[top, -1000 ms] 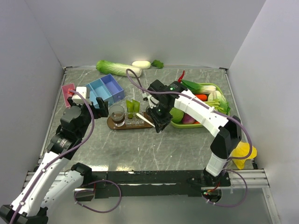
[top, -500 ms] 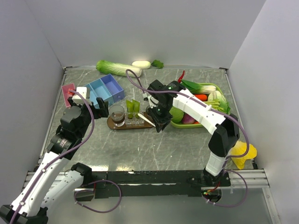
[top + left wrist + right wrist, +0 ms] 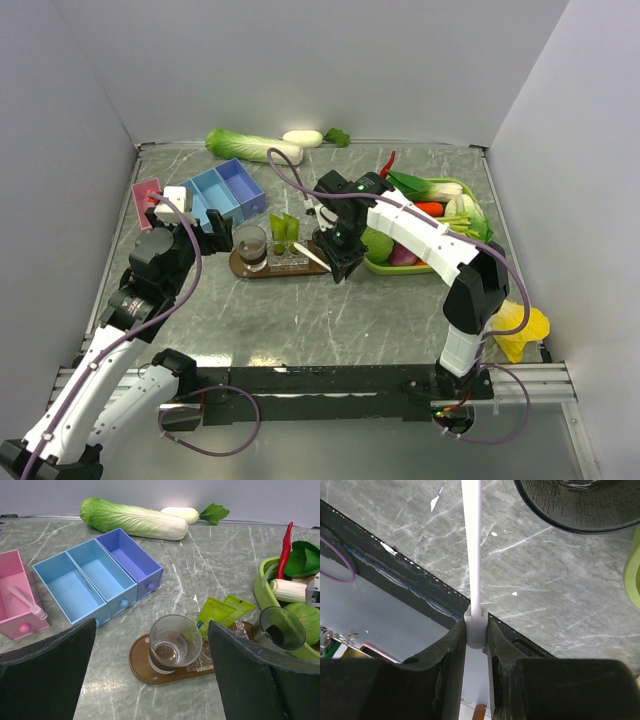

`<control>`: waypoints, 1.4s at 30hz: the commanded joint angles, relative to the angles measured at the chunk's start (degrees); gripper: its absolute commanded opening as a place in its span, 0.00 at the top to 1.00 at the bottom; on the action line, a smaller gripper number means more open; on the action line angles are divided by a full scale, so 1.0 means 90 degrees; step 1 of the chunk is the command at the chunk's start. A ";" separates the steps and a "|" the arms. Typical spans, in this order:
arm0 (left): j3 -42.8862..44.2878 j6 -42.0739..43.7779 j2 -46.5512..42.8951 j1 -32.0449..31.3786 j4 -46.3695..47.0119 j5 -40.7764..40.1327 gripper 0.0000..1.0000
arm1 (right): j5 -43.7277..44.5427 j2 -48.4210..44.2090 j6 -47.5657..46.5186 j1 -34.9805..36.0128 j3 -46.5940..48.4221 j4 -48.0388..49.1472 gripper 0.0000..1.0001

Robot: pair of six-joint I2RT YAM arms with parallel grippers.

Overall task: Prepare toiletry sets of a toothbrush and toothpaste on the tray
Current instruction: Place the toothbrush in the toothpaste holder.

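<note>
Nearest the bases, the left gripper [image 3: 212, 232] hangs just left of the tray [image 3: 139, 661], its fingers spread wide and carrying nothing. The right gripper [image 3: 475, 630] has its fingers drawn narrow and clamped on the butt end of a toothbrush [image 3: 471, 545]. The white stick points away from the wrist and sits above bare table [image 3: 300, 310] at the near side of the tray's right end, apart from the wood. On the tray's left half stands a clear tumbler [image 3: 175, 642], upright and with no brush in it. At the middle, two tubes of toothpaste [image 3: 216, 612] lean side by side toward the far edge, with some clear item at their foot that cannot be made out. A dark tumbler [image 3: 281, 627] stands at the right end, and whether it rests on the wood cannot be told. Beyond, to the left, a pink box [image 3: 15, 587] holds a thin white stick, possibly a further brush, beside the blue compartment box [image 3: 95, 577]. A cabbage [image 3: 132, 520] lies at the far wall. Assessment: the paste is in place, no brush is visible on the tray, and the first one is in hand but not yet set down. Every set therefore lacks its brush, and the task is judged under half done.
</note>
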 commanded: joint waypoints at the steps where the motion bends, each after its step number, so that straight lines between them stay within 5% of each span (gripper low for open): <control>1: -0.0043 0.0123 -0.0098 0.0021 0.0222 0.0024 0.03 | -0.0049 0.0168 0.0084 -0.0032 0.0371 -0.0856 1.00; 42: -0.0141 0.0162 -0.0128 0.0021 0.0261 0.0024 0.03 | -0.0166 0.1067 0.0172 -0.0042 0.1260 -0.0973 0.90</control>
